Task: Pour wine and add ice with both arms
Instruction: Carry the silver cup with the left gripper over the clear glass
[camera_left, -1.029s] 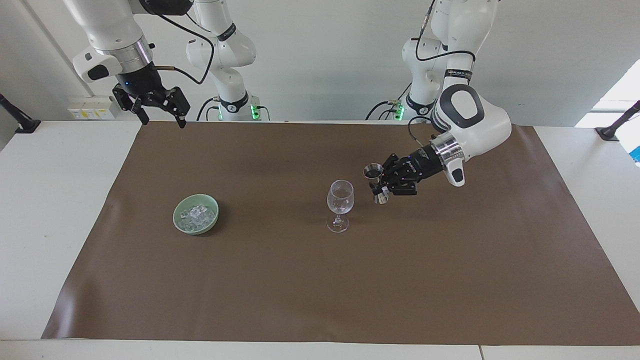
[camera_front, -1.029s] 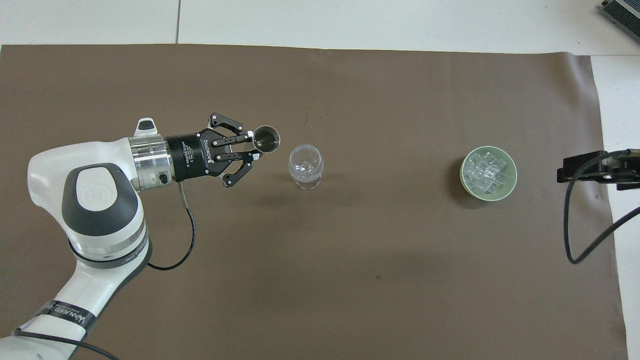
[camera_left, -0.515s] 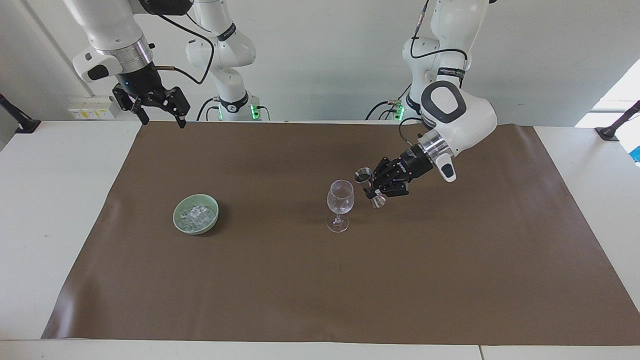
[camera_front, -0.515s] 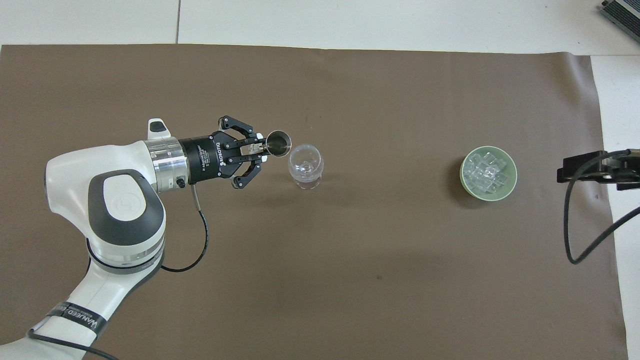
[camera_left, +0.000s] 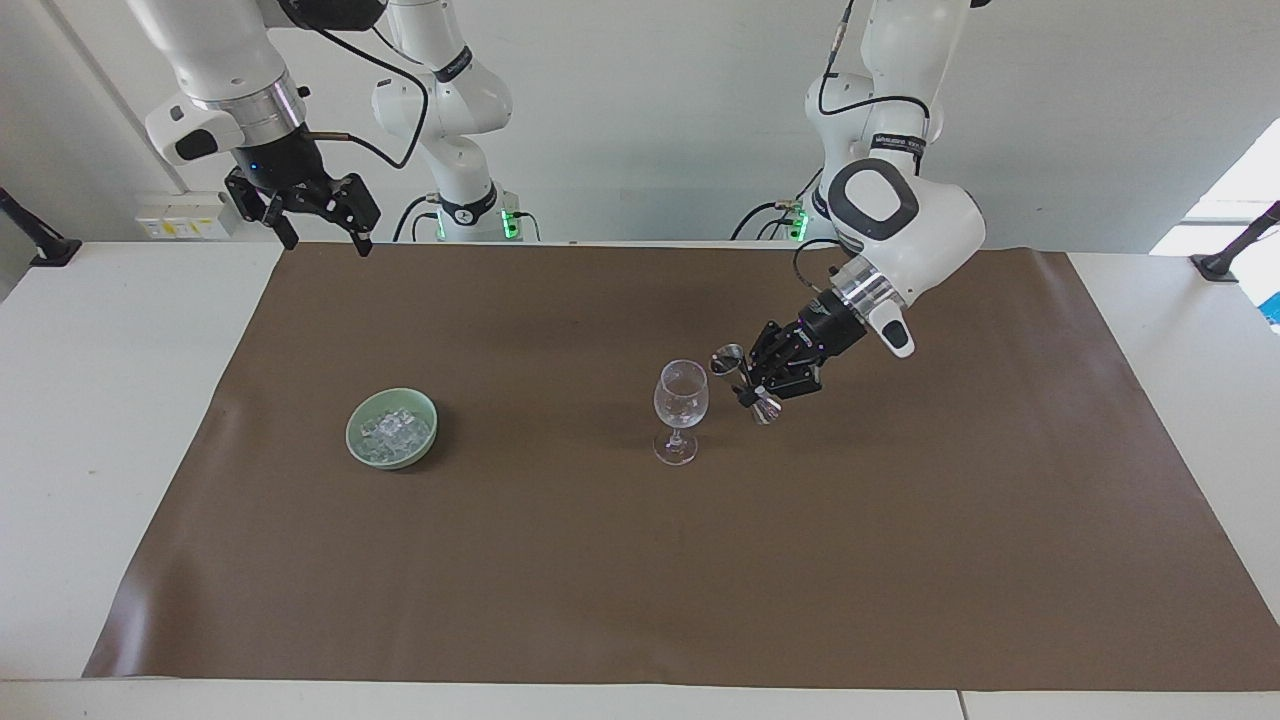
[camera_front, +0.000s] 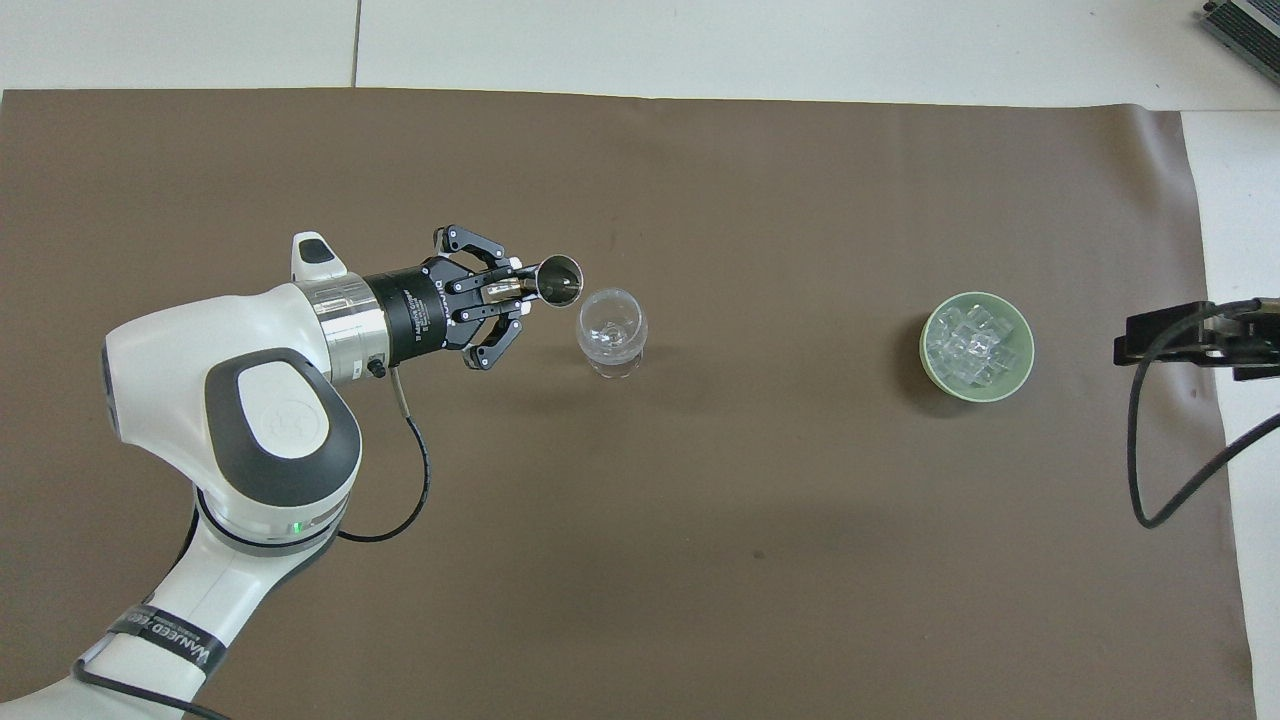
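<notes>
Facing view: the left end effector (camera_left: 752, 381) is clenched on a metal jigger (camera_left: 743, 376), tilted beside the rim of the wine glass (camera_left: 680, 410), which stands mid-tabletop (camera_left: 120, 420) on the brown mat (camera_left: 900, 520); the ice (camera_left: 394, 430) lies in a green bowl (camera_left: 391, 452) well apart from the glass, toward the right arm's end; the right end effector (camera_left: 318, 222) waits, released and empty, above the mat's edge.

Overhead view: the jigger's mouth (camera_front: 559, 280) sits just short of the glass (camera_front: 611, 331); tipping further from here would likely spill onto the mat; a nudged rim could topple the glass.
</notes>
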